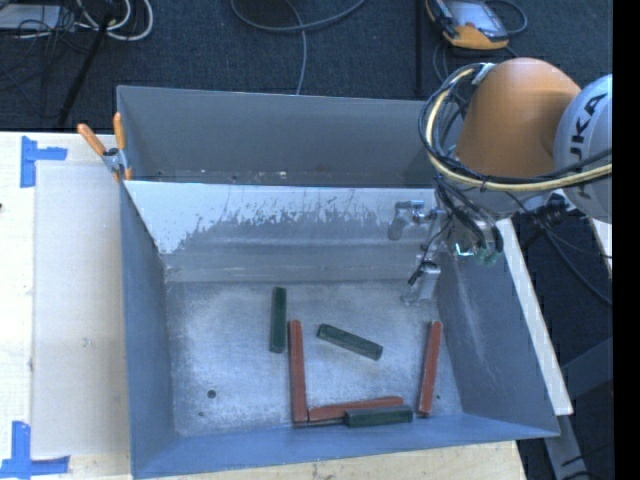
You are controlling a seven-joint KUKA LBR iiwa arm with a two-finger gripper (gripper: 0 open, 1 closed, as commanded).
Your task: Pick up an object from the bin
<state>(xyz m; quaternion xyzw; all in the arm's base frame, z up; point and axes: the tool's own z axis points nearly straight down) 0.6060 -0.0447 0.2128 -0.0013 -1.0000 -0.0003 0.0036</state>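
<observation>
The gripper (pixel 412 252) hangs at the bin's (pixel 200 268) back right corner, its 2 fingers (pixel 403 218) spread apart with nothing between them. Nearest below it, 1 red-brown stick (pixel 430 368) stands along the right wall, and 1 dark green bar (pixel 350 342) lies tilted mid-floor. In all there are 3 red-brown sticks and 3 dark green bars, spread over the middle and right of the floor. The arm enters from the right, its orange cover (pixel 510 118) ringed by cables (pixel 437 138).
</observation>
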